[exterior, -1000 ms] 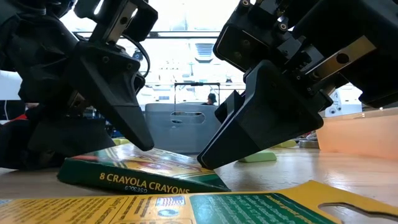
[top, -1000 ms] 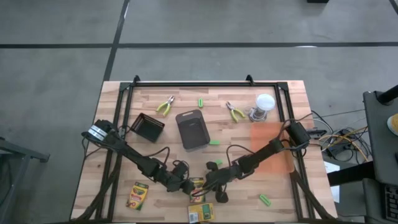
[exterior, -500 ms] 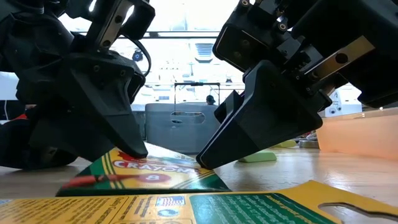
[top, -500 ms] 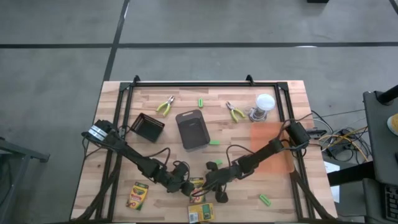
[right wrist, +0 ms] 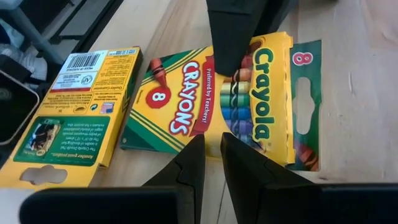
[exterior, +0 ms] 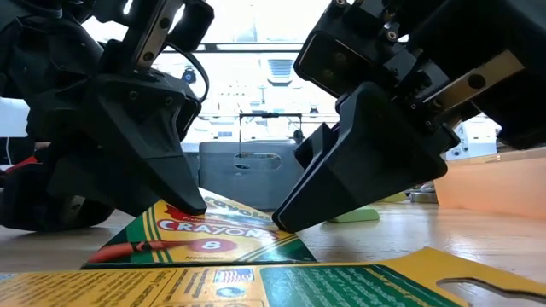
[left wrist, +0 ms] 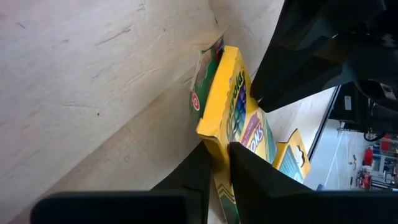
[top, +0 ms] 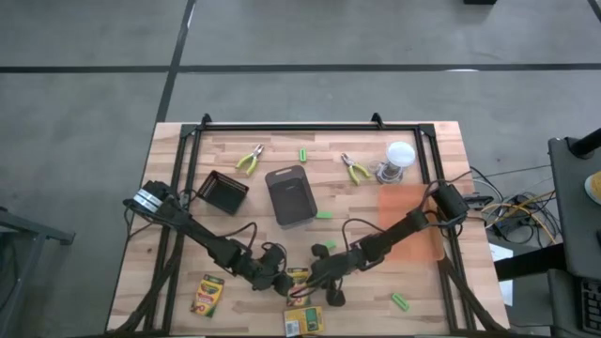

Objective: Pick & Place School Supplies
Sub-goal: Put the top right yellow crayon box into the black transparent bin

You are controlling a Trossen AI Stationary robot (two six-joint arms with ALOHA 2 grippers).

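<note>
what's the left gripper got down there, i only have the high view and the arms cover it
Observer: The left gripper is shut on the edge of a crayon box.
Operator: is the box lying flat
Observer: No. The low view shows it tilted, its printed face turned toward that camera.
Operator: and the right gripper
Observer: The right gripper is slightly open and holds nothing, its tips at that same box's edge.

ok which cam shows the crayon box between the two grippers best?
Right wrist view: the crayon box shows most of its printed front. The left wrist view shows it edge-on, pinched in the left gripper. The low view shows it tilted up off the table at one end. In the high view it is partly hidden by the arms.
</note>
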